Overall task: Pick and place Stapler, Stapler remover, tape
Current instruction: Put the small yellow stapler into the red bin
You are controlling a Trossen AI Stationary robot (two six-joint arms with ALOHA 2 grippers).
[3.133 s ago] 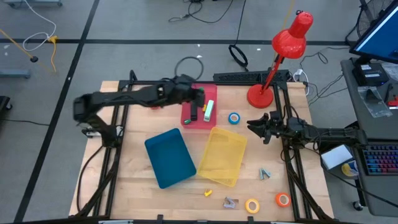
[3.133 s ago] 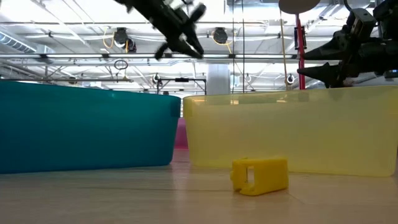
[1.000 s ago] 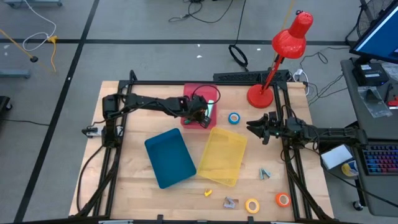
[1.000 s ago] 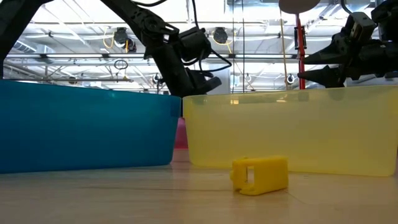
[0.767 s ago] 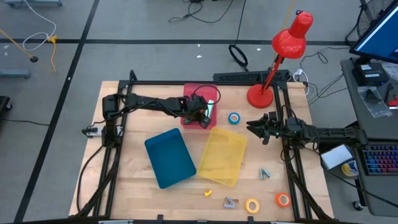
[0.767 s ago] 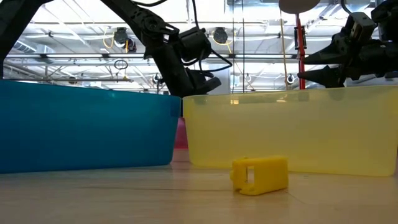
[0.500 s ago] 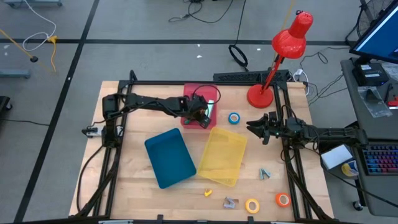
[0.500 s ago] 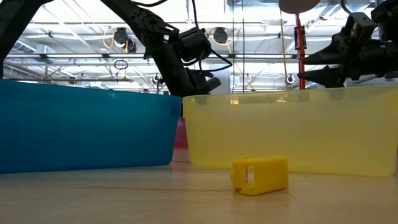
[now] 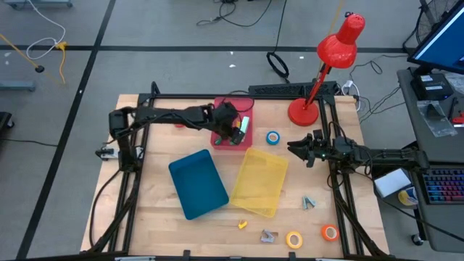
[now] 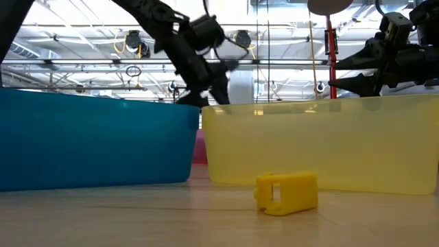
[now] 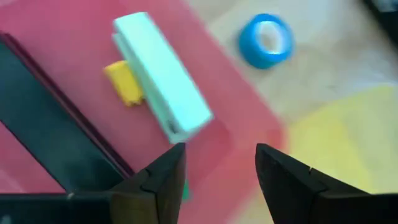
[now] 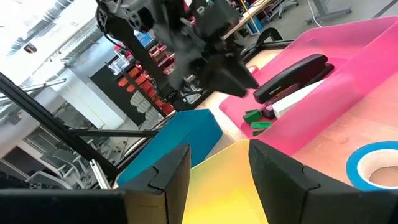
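A black stapler (image 11: 56, 130) and a pale green stapler (image 11: 161, 81) lie flat in the pink tray (image 9: 221, 139), with a small yellow bit (image 11: 124, 81) beside them. My left gripper (image 11: 217, 168) hovers open above the tray's right part (image 9: 238, 134), touching nothing. The blue tape (image 9: 272, 138) lies flat on the table, right of the tray. My right gripper (image 9: 292, 148) waits open, level, near the yellow tray's far right corner. Two orange tape rolls (image 9: 293, 239) (image 9: 330, 233) and a stapler remover (image 9: 269, 235) lie near the front edge.
A blue tray (image 9: 198, 183) and a yellow tray (image 9: 261, 181) stand mid-table. A second small grey remover (image 9: 309, 202) and a yellow block (image 9: 243, 225) lie on bare wood near the front. A red desk lamp (image 9: 304, 109) stands at the back right.
My left gripper has come down toward the pink tray. The staplers have stayed flat in the tray. My right arm has kept still.
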